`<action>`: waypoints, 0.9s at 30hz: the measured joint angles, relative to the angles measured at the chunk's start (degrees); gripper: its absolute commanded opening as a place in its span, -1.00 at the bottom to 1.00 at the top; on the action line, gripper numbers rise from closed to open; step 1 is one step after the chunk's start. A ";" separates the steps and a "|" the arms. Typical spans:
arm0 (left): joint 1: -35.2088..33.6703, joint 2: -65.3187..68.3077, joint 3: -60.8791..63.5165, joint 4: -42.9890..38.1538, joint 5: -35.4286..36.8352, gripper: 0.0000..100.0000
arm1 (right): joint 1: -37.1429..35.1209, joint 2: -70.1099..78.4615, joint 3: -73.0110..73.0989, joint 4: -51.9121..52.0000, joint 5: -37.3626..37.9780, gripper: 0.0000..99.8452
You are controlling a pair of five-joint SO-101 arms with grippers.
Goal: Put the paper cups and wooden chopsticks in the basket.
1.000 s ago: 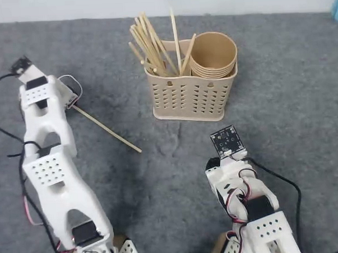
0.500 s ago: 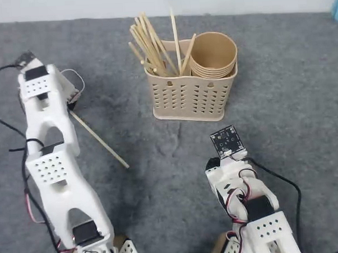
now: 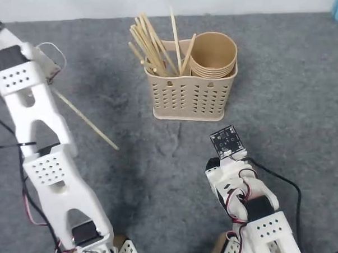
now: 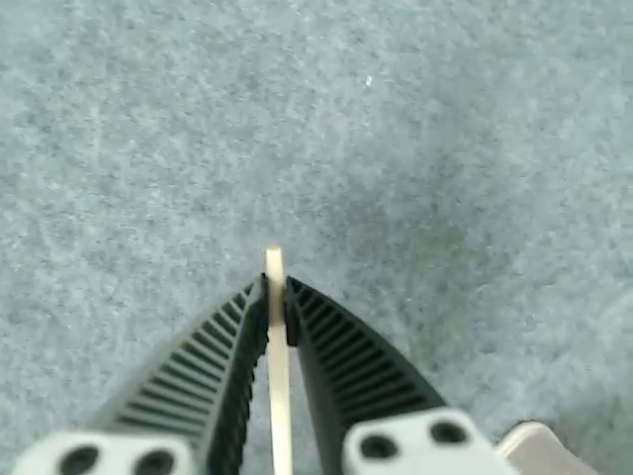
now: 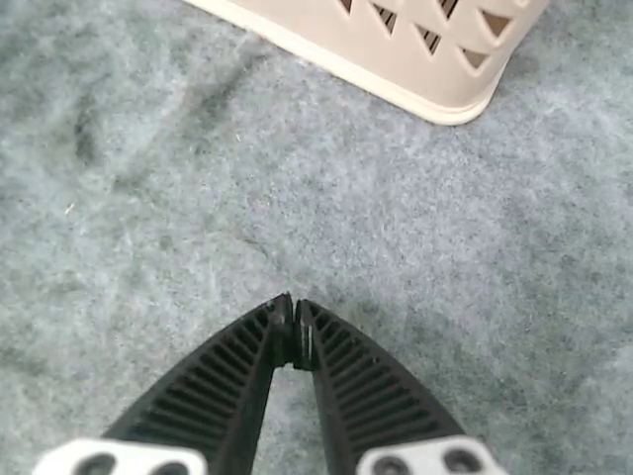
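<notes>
Our left gripper (image 4: 275,289) is clamped on a chopstick (image 3: 84,119) well apart from the basket (image 3: 190,100), so we judge ourselves mid-carry, needing next to swing it over the basket and release

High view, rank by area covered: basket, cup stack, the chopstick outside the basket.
1. basket
2. cup stack
3. chopstick: nearly as long as the basket is wide, but very thin.
</notes>
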 measured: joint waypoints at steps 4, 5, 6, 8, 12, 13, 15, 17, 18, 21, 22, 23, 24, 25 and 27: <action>-0.18 -1.93 2.64 0.00 -1.05 -0.98 | 0.00 0.00 0.00 0.00 0.00 -0.98; -0.18 -3.60 3.87 0.00 -1.05 -0.98 | 0.00 0.00 0.00 0.00 0.00 -0.98; -0.18 -6.15 5.36 0.00 -1.05 -0.98 | 0.00 0.00 0.00 0.00 0.00 -0.98; 0.26 -12.40 8.88 0.00 -0.97 -0.98 | 0.00 0.00 0.00 0.00 0.00 -0.98; 3.52 -25.85 16.00 0.00 -2.37 -0.98 | 0.00 0.00 0.00 0.00 0.00 -0.98; 4.66 -28.92 17.41 0.00 -2.99 -0.98 | 0.00 0.00 0.00 0.00 0.00 -0.98; 6.95 -34.55 19.69 -0.35 -4.40 -0.98 | 0.00 0.00 0.00 0.00 0.00 -0.98; 8.70 -39.38 21.27 -3.25 -5.36 -0.98 | 0.00 0.00 0.00 0.00 0.00 -0.98; 9.32 -41.41 21.45 -4.92 -5.71 -0.98 | 0.00 0.00 0.00 0.00 0.00 -0.98; 11.08 -46.68 21.45 -12.13 -6.68 -0.98 | 0.00 0.00 0.00 0.00 0.00 -0.98; 11.78 -48.18 21.45 -14.68 -7.21 -0.98 | 0.00 0.00 0.00 0.00 0.00 -0.98; 12.57 -49.49 21.45 -17.23 -7.74 -0.98 | 0.00 0.00 0.00 0.00 0.00 -0.98; 13.36 -50.73 21.45 -19.78 -8.35 -0.98 | 0.00 0.00 0.00 0.00 0.00 -0.98; 14.24 -51.96 21.45 -21.89 -9.14 -0.98 | 0.00 0.00 0.00 0.00 0.00 -0.98; 16.26 -53.80 21.45 -25.85 -10.90 -0.98 | 0.00 0.00 0.00 0.00 0.00 -0.98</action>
